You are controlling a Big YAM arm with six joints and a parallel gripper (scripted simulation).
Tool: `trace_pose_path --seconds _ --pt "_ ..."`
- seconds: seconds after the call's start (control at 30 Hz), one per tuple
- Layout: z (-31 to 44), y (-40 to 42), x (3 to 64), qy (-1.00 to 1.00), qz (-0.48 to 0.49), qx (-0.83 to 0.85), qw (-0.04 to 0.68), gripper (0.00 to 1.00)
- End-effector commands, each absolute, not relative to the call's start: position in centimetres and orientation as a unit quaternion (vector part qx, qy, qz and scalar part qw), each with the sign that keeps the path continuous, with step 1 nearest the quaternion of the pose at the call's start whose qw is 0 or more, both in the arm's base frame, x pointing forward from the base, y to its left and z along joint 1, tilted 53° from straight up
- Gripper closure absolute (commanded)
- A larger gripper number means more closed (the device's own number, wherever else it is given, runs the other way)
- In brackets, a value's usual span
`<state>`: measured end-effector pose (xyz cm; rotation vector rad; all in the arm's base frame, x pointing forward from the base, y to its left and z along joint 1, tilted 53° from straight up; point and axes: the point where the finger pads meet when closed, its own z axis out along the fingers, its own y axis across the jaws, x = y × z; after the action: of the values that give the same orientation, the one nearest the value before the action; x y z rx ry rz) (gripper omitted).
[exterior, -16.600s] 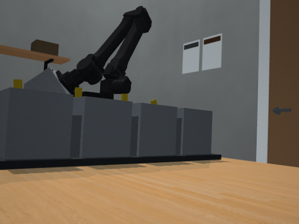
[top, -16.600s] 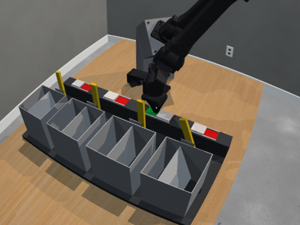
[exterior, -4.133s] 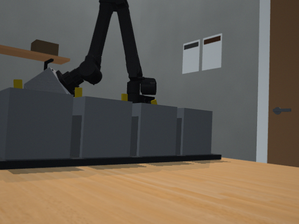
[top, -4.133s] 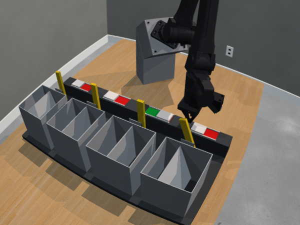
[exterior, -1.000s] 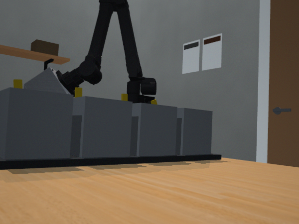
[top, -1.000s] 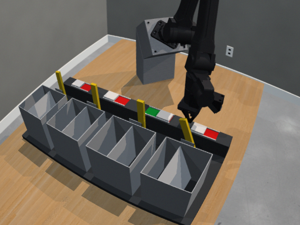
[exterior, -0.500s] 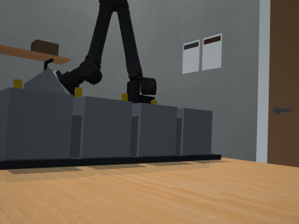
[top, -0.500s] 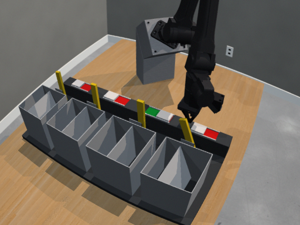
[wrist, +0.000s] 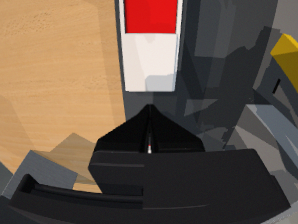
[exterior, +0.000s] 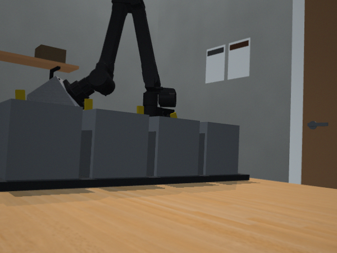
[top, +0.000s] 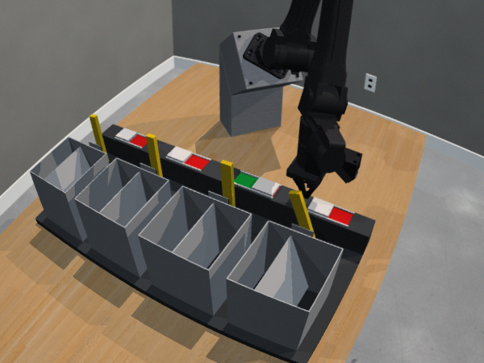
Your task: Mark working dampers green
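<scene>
Four grey open-topped dampers point(top: 52, 202) point(top: 105, 234) point(top: 173, 266) point(top: 266, 310) stand in a row, each behind its slider. Their yellow levers point(top: 98, 135) point(top: 154, 155) point(top: 227, 183) point(top: 302, 211) rise beside the rail; the fourth leans most. The first, second and fourth sliders' white covers point(top: 126, 134) point(top: 179, 154) point(top: 321, 206) sit left, leaving red point(top: 139, 140) point(top: 197, 162) point(top: 340, 216) showing. The third cover point(top: 266, 187) sits right, showing green point(top: 246, 180), with a thin red edge at its right. My gripper point(top: 308, 195) point(wrist: 149, 109) is shut and empty at the rail, just short of the fourth cover point(wrist: 150, 62).
The black slider rail point(top: 365, 231) and dark base plate point(top: 347, 278) carry the set on the wooden table point(top: 40, 282) point(exterior: 168, 225). The grey robot pedestal point(top: 256, 110) stands behind the rail. The fourth lever point(wrist: 289, 52) and its damper's rim point(wrist: 272, 120) are close on the right in the wrist view.
</scene>
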<state>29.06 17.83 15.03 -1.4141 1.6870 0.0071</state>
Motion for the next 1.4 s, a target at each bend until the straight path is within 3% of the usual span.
trace_pose_path --seconds 0.0,1.37 --pt "14.73 17.99 29.26 0.686 0.005 -0.573 0.448 1.00" --pt "14.60 18.42 29.54 0.685 0.006 -0.572 0.452 1.00"
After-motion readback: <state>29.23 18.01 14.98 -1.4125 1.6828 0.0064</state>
